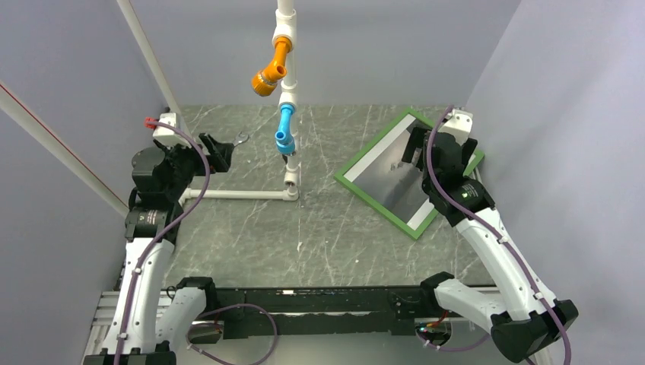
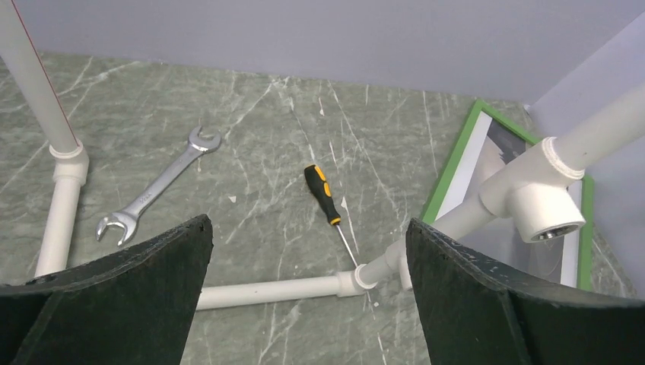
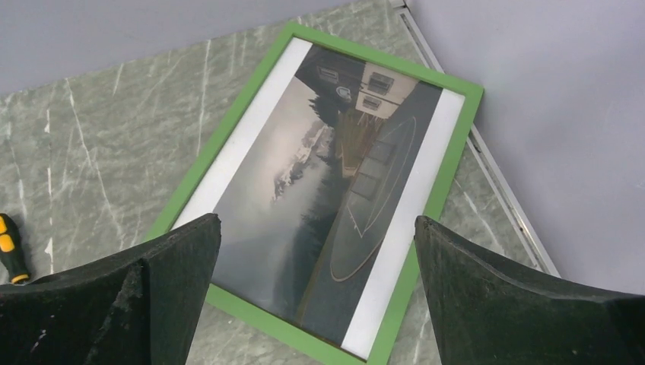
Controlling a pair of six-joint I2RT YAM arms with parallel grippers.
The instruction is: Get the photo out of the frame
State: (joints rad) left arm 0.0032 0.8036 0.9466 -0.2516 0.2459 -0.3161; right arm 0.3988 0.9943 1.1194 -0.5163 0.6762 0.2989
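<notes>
The frame (image 1: 346, 180) with narrow bright green moulding lies face up on the table at the right back. The photo (image 1: 388, 182) sits inside it, a grey print with a white border. In the right wrist view the frame (image 3: 266, 65) and the photo (image 3: 335, 175), dark with pale curved lines, lie below the jaws. My right gripper (image 3: 318, 304) is open and empty above the frame (image 1: 414, 144). My left gripper (image 2: 308, 304) is open and empty at the left back (image 1: 220, 152), far from the frame. The frame's edge (image 2: 449, 171) shows in the left wrist view.
A white pipe stand (image 1: 287, 91) with orange (image 1: 271, 72) and blue (image 1: 284, 129) fittings rises at the table's middle back; its base pipe (image 1: 243, 195) runs left. A wrench (image 2: 156, 186) and a screwdriver (image 2: 323, 195) lie near the left gripper. Grey walls enclose the table.
</notes>
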